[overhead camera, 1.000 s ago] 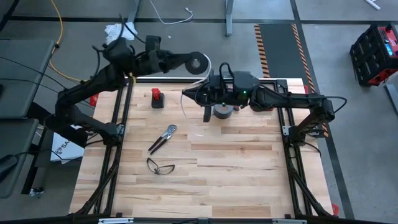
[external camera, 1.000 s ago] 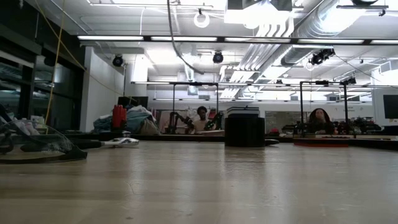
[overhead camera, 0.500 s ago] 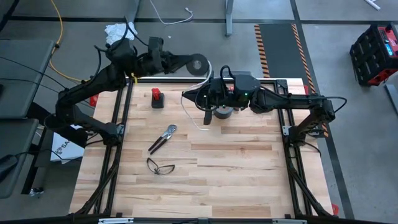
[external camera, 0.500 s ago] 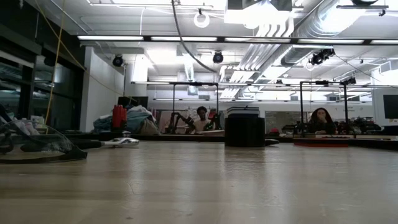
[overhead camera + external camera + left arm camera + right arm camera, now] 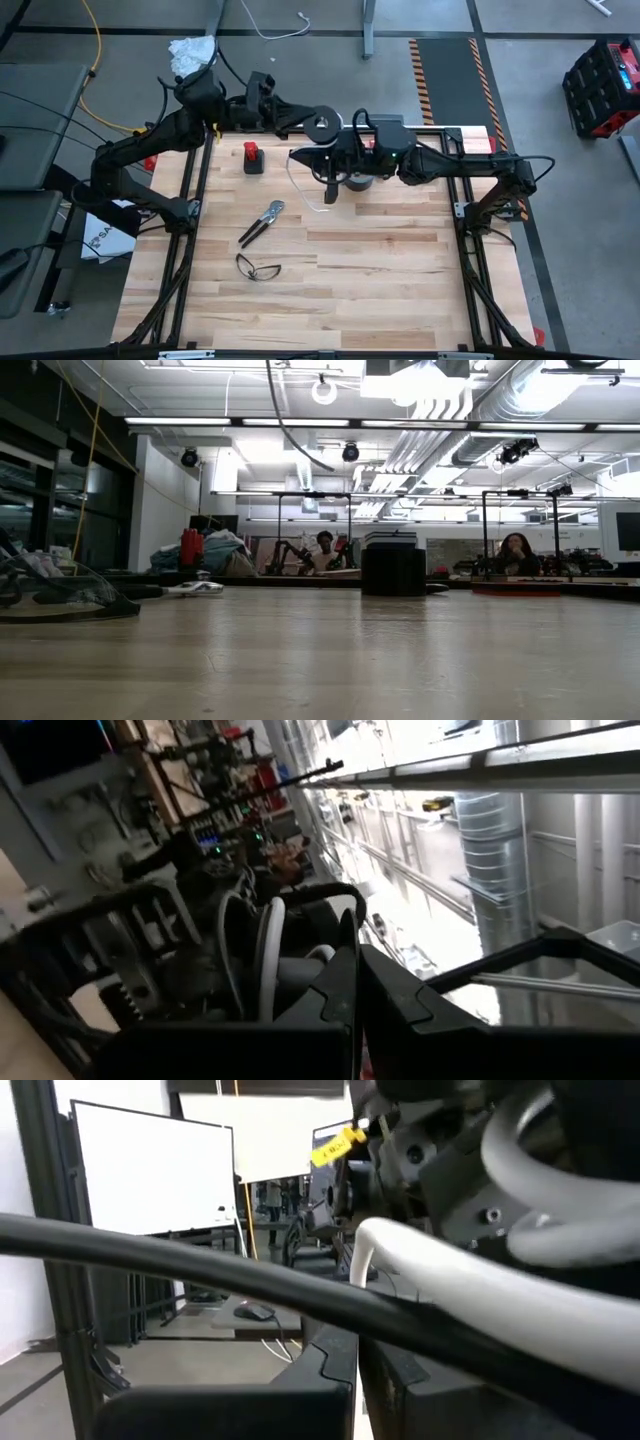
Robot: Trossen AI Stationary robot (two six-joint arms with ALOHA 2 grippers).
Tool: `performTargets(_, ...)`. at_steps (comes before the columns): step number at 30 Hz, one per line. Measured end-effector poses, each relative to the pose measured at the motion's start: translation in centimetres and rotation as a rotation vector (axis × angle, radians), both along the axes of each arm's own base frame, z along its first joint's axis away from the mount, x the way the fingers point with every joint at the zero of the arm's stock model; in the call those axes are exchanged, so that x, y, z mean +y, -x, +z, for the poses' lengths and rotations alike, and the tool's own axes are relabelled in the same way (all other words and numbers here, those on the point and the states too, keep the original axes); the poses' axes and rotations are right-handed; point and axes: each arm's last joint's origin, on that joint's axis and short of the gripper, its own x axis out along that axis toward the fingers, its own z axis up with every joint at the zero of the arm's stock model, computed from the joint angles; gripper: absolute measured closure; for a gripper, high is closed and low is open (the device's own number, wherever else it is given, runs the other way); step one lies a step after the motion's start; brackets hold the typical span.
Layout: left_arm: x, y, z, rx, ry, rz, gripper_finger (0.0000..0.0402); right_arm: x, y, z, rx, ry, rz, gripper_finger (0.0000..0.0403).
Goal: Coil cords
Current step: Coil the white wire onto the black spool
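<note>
A small black round spool (image 5: 322,124) hangs over the table's far edge, held by my left gripper (image 5: 305,118), which reaches in from the left and is shut. White cord windings (image 5: 268,955) show on the spool. My right gripper (image 5: 300,156) is just to the near side of the spool, points toward the table's left and is shut on the white cord. From there the loose cord (image 5: 300,190) sags in a thin loop toward the table. In the low view the cord (image 5: 283,420) shows as a dark arc hanging from above. My left gripper pinches the spool (image 5: 300,915) between its shut fingers (image 5: 390,1010), coming level from the table's left. The spool sits at the fingers' free ends, lifted clear of the table, its flat face up. Which part of the spool the fingers hold is hidden by them. My right gripper is shut on the white cord (image 5: 440,1285), its fingers (image 5: 330,1370) level and pointing toward the table's left. A black cable (image 5: 200,1265) crosses in front of the place of contact. Below the fingers the cord hangs slack in a loop (image 5: 312,203).
A grey tape roll (image 5: 357,181) stands under my right wrist. A red-and-black object (image 5: 253,158) sits at the far left, pliers (image 5: 262,222) and safety glasses (image 5: 258,267) nearer the middle. Two people (image 5: 322,545) sit in the room beyond.
My left gripper has carried the spool toward the table's right and near side, closer to my right gripper, and rolled its wrist: the spool now lies face up. The cord's hanging loop has swung a little. My right gripper has stayed in place.
</note>
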Motion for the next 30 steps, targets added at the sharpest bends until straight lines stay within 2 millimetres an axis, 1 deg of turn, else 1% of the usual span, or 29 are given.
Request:
performTargets(4, -0.1, 0.1, 0.0, 0.003, 0.032, -0.053, 0.0402, 0.0, 0.0, 0.0, -0.002, 0.002, 0.001, 0.0403)
performTargets(8, -0.5, 0.4, -0.1, 0.044, 0.079, -0.118, 0.0402, -0.1, 0.0, 0.2, -0.017, -0.002, -0.012, 0.0403)
performTargets(15, -0.8, 1.6, 0.9, -0.011, 0.054, -0.113, 0.0402, -0.2, 0.1, 0.5, -0.054, -0.005, -0.019, 0.0403)
performTargets(21, -1.4, 1.9, 0.6, 0.036, 0.080, -0.149, 0.0402, -0.2, 0.2, 1.0, -0.103, -0.001, -0.015, 0.0403)
performTargets(25, -1.8, 1.8, 0.3, 0.073, 0.103, -0.228, 0.0402, -0.2, 0.3, 1.1, -0.113, 0.026, -0.015, 0.0403)
performTargets(30, -2.1, 2.3, 0.2, 0.113, 0.109, -0.280, 0.0402, -0.7, 0.3, 1.1, -0.112, 0.036, -0.032, 0.0403)
